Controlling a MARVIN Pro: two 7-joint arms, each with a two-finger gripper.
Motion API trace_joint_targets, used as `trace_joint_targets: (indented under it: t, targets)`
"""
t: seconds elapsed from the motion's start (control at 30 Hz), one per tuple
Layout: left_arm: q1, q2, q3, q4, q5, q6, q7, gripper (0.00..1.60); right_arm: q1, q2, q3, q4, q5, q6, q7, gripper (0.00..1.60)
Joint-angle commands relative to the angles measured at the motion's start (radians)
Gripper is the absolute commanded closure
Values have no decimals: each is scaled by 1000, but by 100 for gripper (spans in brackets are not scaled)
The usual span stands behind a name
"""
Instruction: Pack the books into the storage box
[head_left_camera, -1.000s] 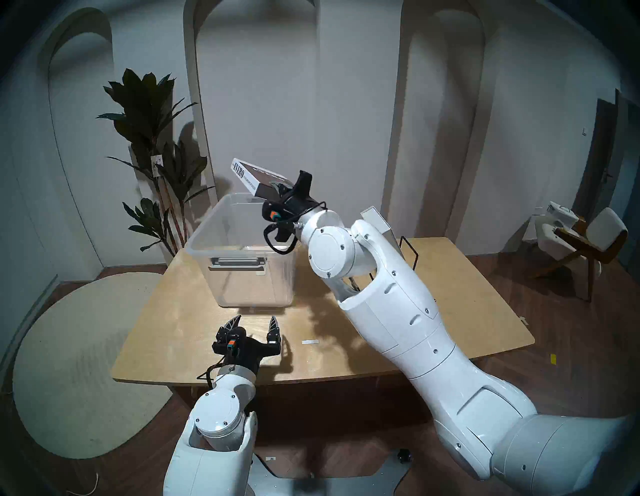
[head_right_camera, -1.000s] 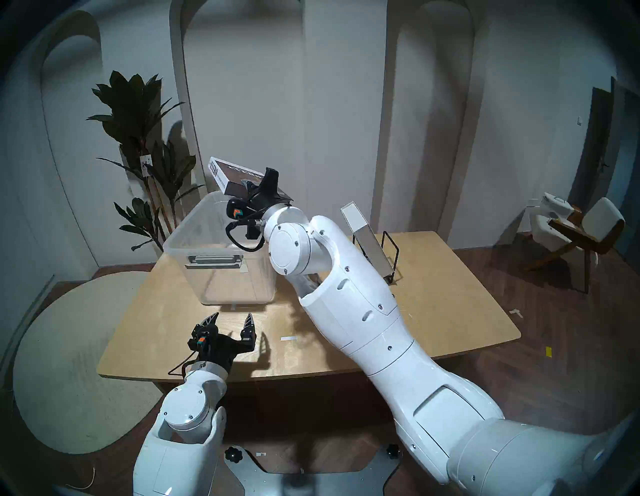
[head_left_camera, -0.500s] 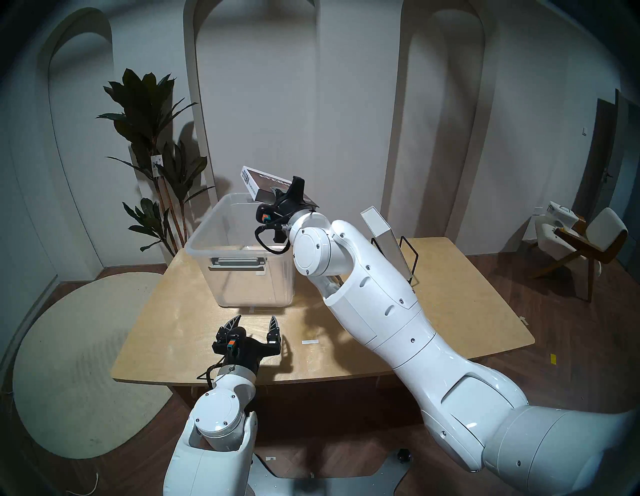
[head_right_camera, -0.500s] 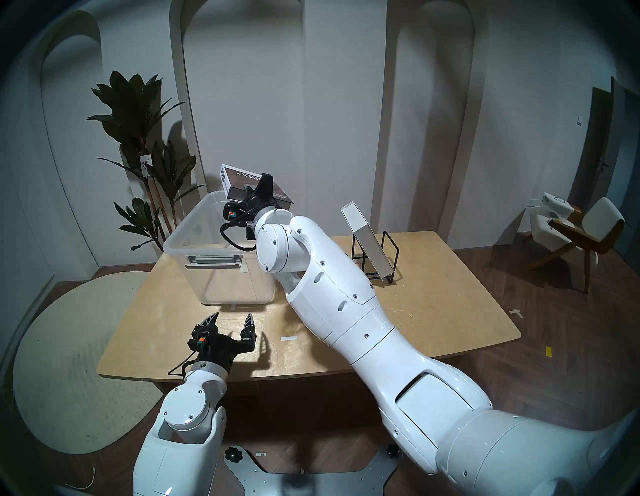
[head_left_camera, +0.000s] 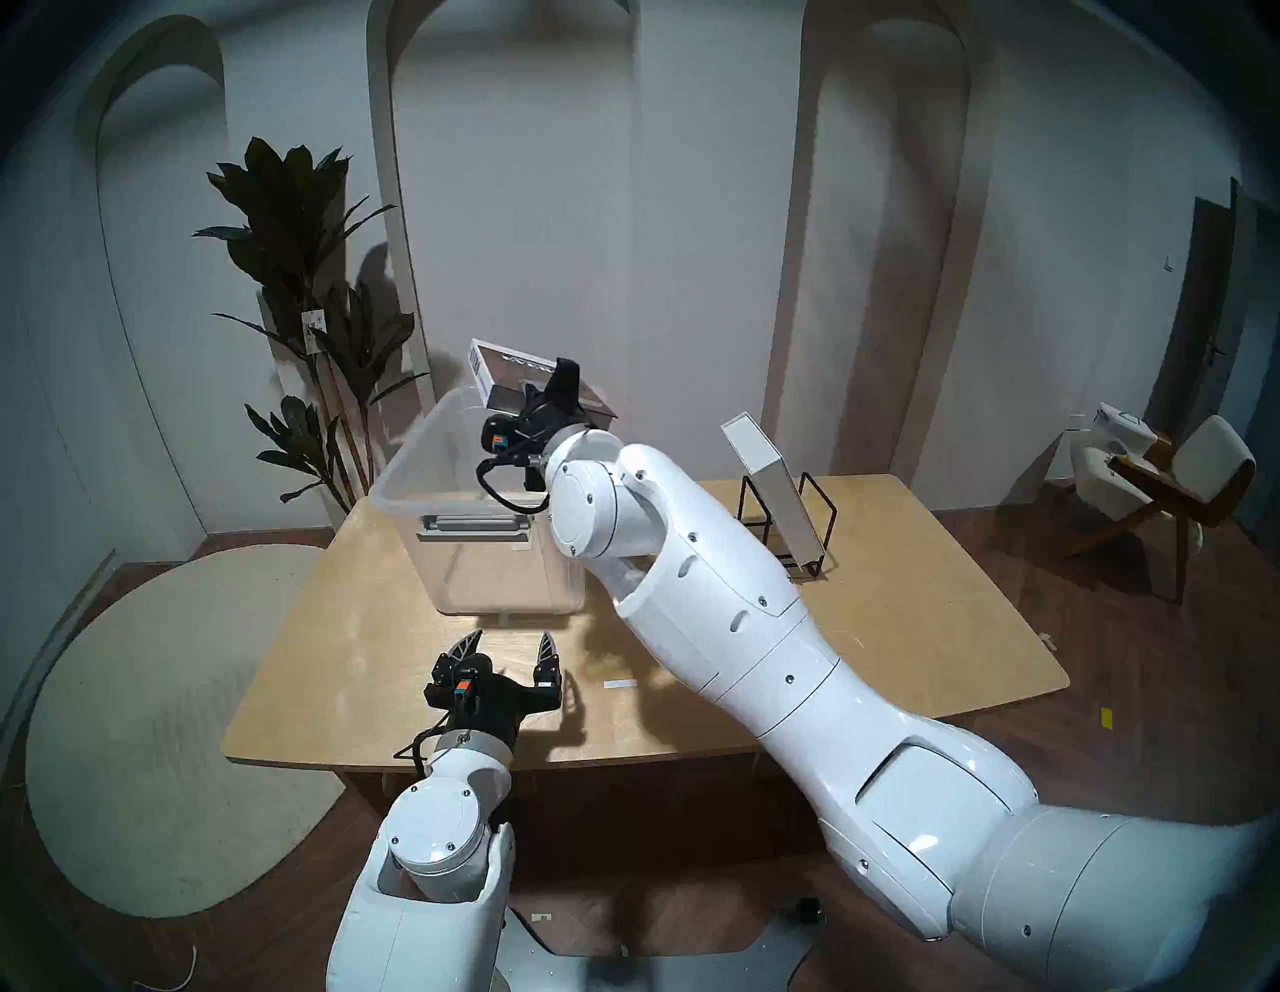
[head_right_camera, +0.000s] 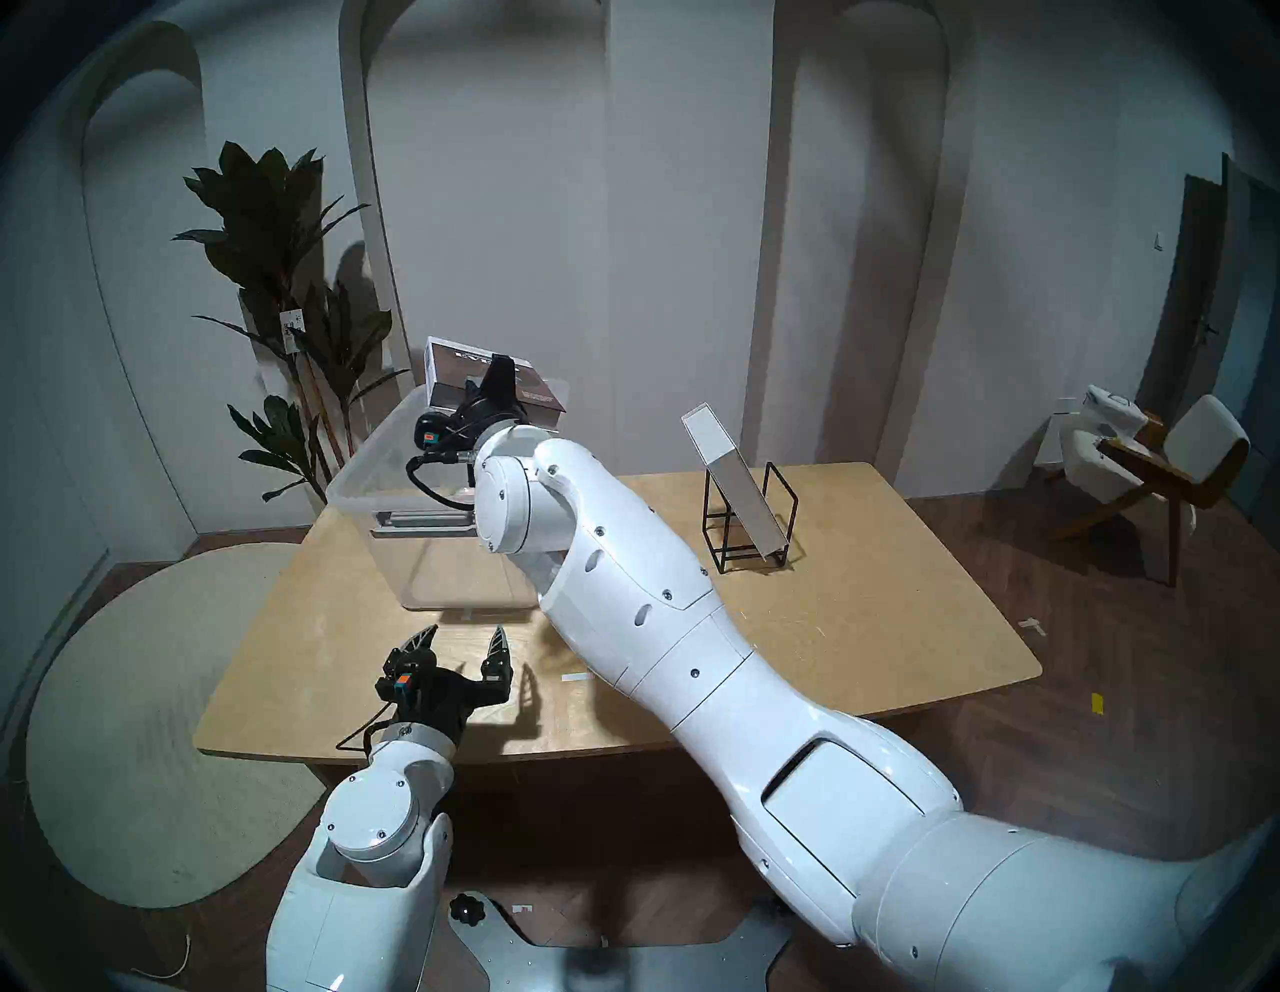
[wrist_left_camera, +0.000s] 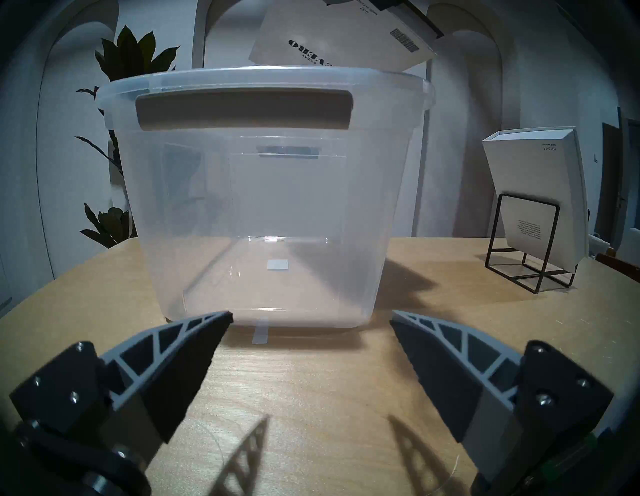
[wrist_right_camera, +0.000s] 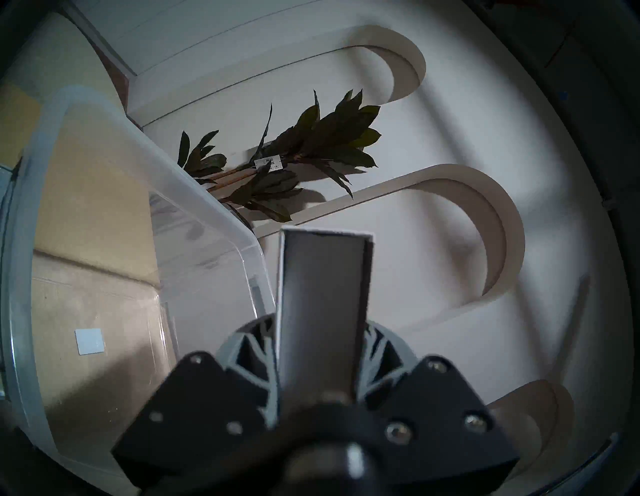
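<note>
Head view shows what the right wrist shows: right gripper (wrist_right_camera: 322, 350) fingers pinching the brown-covered book (wrist_right_camera: 323, 294); left gripper (wrist_left_camera: 311, 318) fingers spread.

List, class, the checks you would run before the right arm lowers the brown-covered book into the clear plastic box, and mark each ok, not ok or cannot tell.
1. Right tool shut on the small brown-covered book: ok.
2. Book over the opening of the clear plastic storage box: cannot tell; it hangs near the far rim.
3. Box interior free of objects: ok; the left wrist view shows only a label on the floor.
4. Left tool open and outside the box: ok.
5. Tall plain white book waiting in the black wire rack: ok, leaning.
6. Book level for lowering: not ok; it is tilted.
</note>
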Motion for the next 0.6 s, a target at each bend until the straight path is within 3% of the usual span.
trace_joint_targets:
  t: [0.0, 0.3, 0.57]
  targets:
    - [-5, 0, -2, -23, -2, -4, -1, 0, 26, -36, -21, -7, -33, 44, -9, 160]
    - [-5, 0, -2, -23, -2, -4, -1, 0, 32, -49, -26, 20, -33, 61, -25, 160]
    - [-5, 0, -2, -23, -2, -4, -1, 0, 53, -82, -25, 98, -30, 66, -49, 160]
